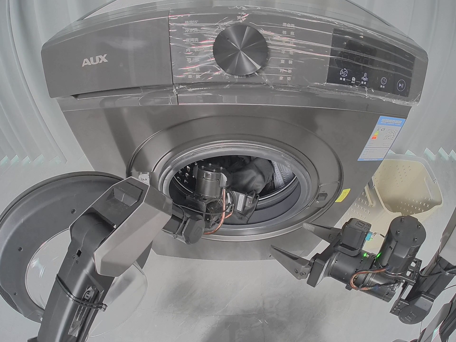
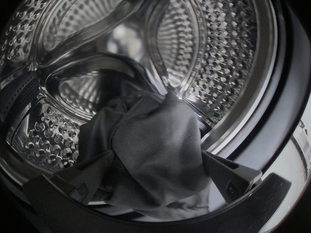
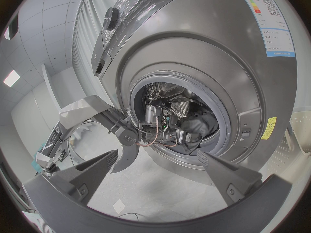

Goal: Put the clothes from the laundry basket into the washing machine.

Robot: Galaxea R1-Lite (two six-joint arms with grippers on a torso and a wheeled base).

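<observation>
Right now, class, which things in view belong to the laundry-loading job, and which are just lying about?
Job: garment, drum, door, basket.
Lying about: dial, label, sticker, curtain.

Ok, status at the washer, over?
Left gripper open inside drum, dark garment between its fingers. Right gripper open, empty, outside. Door wide open, nothing blocking.

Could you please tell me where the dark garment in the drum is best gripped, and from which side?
I would grip the bunched hump of the dark garment, which bulges between the left end effector's open fingers. Come straight in through the door opening: the cloth is heaped near the drum's front lip, and the walls close off every other side.
</observation>
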